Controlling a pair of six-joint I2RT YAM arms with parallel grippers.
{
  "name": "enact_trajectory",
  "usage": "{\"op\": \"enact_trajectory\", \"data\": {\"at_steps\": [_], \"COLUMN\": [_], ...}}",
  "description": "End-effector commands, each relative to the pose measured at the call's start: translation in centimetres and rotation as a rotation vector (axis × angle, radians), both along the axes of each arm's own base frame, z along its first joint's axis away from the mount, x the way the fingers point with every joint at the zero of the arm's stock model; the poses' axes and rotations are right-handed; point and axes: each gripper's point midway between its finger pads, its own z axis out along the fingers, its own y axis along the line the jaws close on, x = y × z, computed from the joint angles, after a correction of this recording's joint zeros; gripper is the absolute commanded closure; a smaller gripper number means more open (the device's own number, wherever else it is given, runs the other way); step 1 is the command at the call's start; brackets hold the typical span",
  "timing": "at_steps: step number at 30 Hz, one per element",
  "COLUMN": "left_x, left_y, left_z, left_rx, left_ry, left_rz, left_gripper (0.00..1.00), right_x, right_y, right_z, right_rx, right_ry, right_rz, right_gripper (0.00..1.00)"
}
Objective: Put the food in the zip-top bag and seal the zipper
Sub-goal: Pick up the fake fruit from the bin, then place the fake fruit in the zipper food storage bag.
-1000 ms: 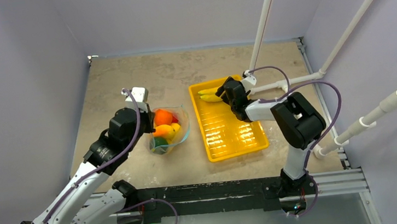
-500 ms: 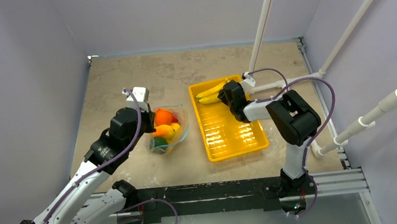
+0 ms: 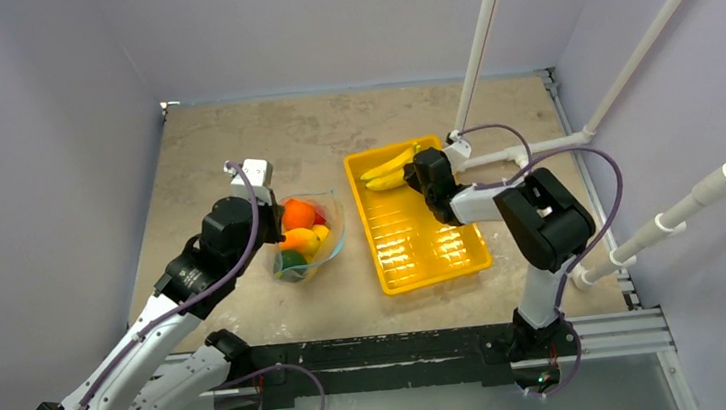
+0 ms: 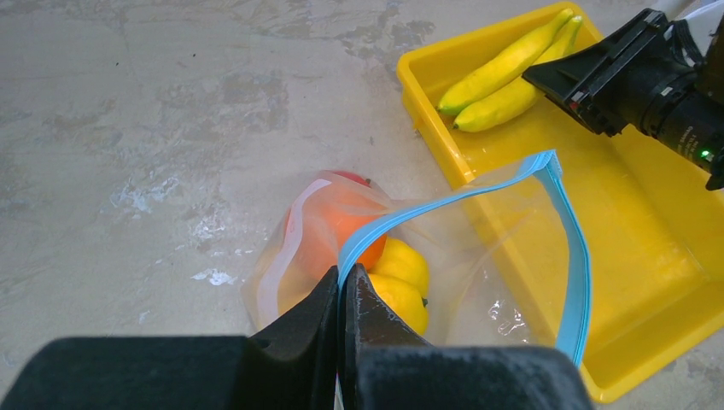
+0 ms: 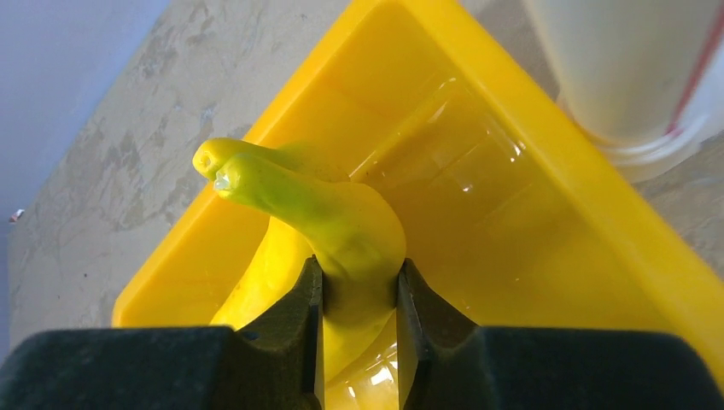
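1. Mottled beige surface [image 3: 232,137] carries a yellow tray [image 3: 434,248].
2. Left of the tray, the left pincer [image 4: 341,278] is clamped on the zipper [image 4: 574,256] of the open zip-top bag [image 4: 487,265], fruits [image 4: 401,266] inside.
3. At the tray's far end, the right pincer [image 5: 359,273] grips a banana [image 5: 341,218].

2 white-and-black arms [image 3: 164,320], purple cables [image 3: 621,183], black jaws.

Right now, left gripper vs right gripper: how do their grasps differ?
Left gripper pinches the teal-blue zipper strip of the clear floppy plastic bag, jaws almost touching; right gripper clamps a yellow-green toy banana, jaws held apart by it. Left is off the yellow rectangular plastic tray; right is over it. Both are shut on something.
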Motion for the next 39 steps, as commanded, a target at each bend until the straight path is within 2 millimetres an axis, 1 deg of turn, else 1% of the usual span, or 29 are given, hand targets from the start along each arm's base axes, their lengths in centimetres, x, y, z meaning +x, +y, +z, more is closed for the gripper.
{"op": "enact_trajectory", "data": {"at_steps": [1,5,10,16,20,23,29,36,39], "left_x": [0.6,0.6,0.6,0.7,0.7,0.7,0.8,0.9,0.9], "left_y": [-0.1,-0.1,-0.2,-0.2,-0.2,-0.2,-0.3,-0.3,-0.3], "left_z": [2.0,2.0,2.0,1.9,1.8,1.8,1.6,1.4,1.4], "left_rx": [-0.029,-0.031,-0.031,-0.028,-0.027,-0.026,-0.023,-0.017,-0.017], "left_ry": [-0.059,-0.060,-0.057,-0.054,-0.053,-0.051,-0.044,-0.039,-0.040], "left_rz": [0.004,0.003,0.001,0.002,-0.001,-0.001,-0.004,-0.001,0.000], "left_gripper": [1.00,1.00,1.00,1.00,1.00,1.00,1.00,1.00,1.00], "right_x": [0.3,-0.5,-1.7,-4.1,-6.1,-7.8,-10.9,-13.3,-14.1], "right_y": [-1.3,-1.8,-1.4,0.1,0.9,2.0,4.5,5.4,6.1], "right_z": [4.8,7.1,9.9,13.4,17.1,19.2,22.6,27.4,28.9], "right_rx": [0.000,-0.019,-0.051,-0.103,-0.110,-0.122,-0.138,-0.096,-0.085], "right_ry": [-0.105,-0.137,-0.175,-0.225,-0.290,-0.313,-0.330,-0.400,-0.424], "right_rz": [-0.023,-0.012,0.067,0.188,0.243,0.292,0.338,0.369,0.394], "right_gripper": [1.00,1.00,1.00,1.00,1.00,1.00,1.00,1.00,1.00]}}
